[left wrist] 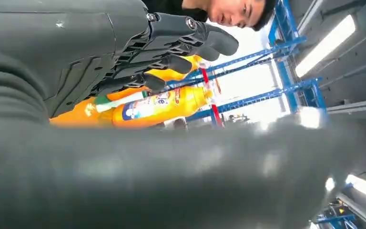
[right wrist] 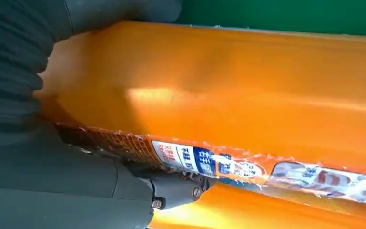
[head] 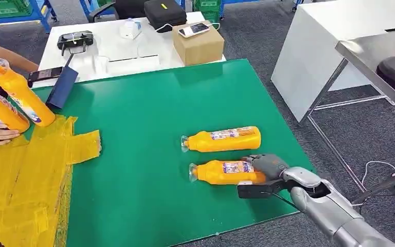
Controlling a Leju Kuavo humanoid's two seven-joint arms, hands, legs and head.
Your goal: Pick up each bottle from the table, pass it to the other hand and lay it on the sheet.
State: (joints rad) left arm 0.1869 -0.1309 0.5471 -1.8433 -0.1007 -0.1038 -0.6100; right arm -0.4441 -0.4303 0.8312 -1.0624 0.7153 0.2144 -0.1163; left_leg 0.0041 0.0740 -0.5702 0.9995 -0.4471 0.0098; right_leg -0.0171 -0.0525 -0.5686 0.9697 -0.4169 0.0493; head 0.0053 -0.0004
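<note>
The right hand [head: 265,170] grips the base end of the near bottle [head: 223,172] lying on the green table [head: 149,108], a stiff, full-looking, likely slippery thing best clasped mid-body; the left hand [left wrist: 171,52] has extended, empty fingers

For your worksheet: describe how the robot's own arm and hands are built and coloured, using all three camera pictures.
The right arm is smooth silver metal in rounded segments, with a black block at the wrist. The right robot hand is matte grey. Up close, the left robot hand shows a grey ribbed cover, darker jointed fingers and small silver screws.
</note>
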